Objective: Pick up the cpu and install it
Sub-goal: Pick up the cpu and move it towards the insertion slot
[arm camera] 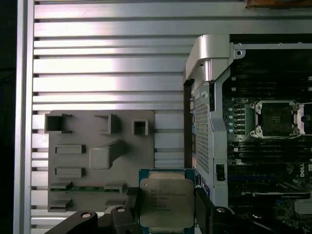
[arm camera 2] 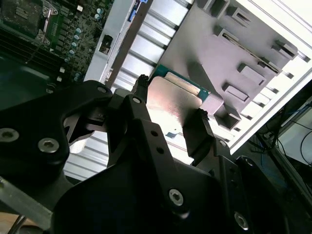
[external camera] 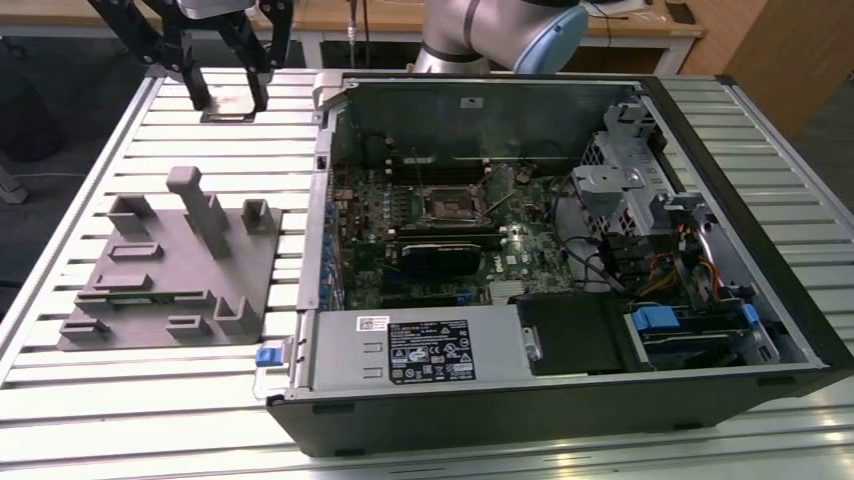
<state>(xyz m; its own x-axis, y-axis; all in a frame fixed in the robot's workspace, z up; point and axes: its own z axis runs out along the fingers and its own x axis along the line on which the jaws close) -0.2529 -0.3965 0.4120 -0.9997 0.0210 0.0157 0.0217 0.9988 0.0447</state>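
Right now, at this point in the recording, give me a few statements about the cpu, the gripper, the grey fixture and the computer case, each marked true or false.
1. The gripper holds the cpu between its fingers. True.
2. The cpu is seated in the motherboard socket. False: the socket is empty and the cpu is in the gripper, over the slatted table.
3. The computer case lies open, with its motherboard exposed. True.
4. The grey fixture lies inside the case. False: it lies on the table beside the case, on the exterior view's left.
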